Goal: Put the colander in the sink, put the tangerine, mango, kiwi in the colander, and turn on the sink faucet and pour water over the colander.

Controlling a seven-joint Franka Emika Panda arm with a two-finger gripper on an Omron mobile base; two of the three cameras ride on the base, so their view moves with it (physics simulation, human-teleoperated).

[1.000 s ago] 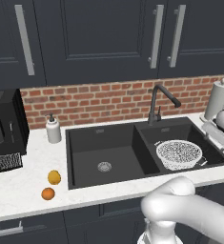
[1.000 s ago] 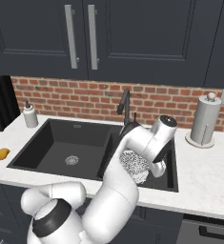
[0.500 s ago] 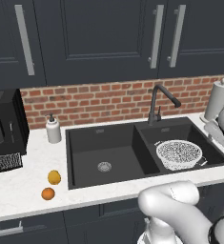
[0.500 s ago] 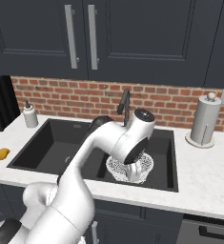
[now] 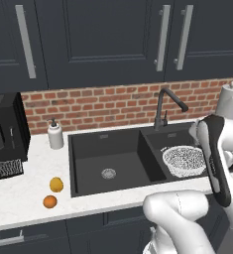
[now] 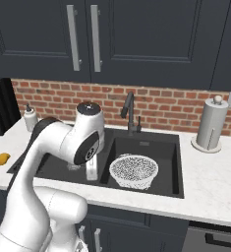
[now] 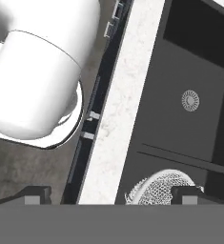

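The white speckled colander (image 5: pixel 185 161) (image 6: pixel 133 170) sits in the right basin of the black sink (image 5: pixel 113 151) (image 6: pixel 151 147). It holds nothing that I can see. My gripper (image 7: pixel 113 195) (image 6: pixel 91 171) hangs open and empty just left of the colander (image 7: pixel 163 187), over the sink's front edge. Far left on the counter, the deep orange tangerine (image 5: pixel 49 201) lies beside the paler mango (image 5: pixel 56 184) (image 6: pixel 2 158). The black sink faucet (image 5: pixel 165 106) (image 6: pixel 130 113) stands behind the basins, with no water at its spout. The kiwi is out of view.
A soap dispenser (image 5: pixel 55 135) (image 6: pixel 30 117) stands left of the sink, next to a black appliance (image 5: pixel 4 134). A paper towel holder (image 6: pixel 209 129) stands on the right counter. Dark cabinets hang above the brick wall.
My arm has swung left, off the colander toward the divider between the basins. The colander stays in the right basin and the jaws stay wide.
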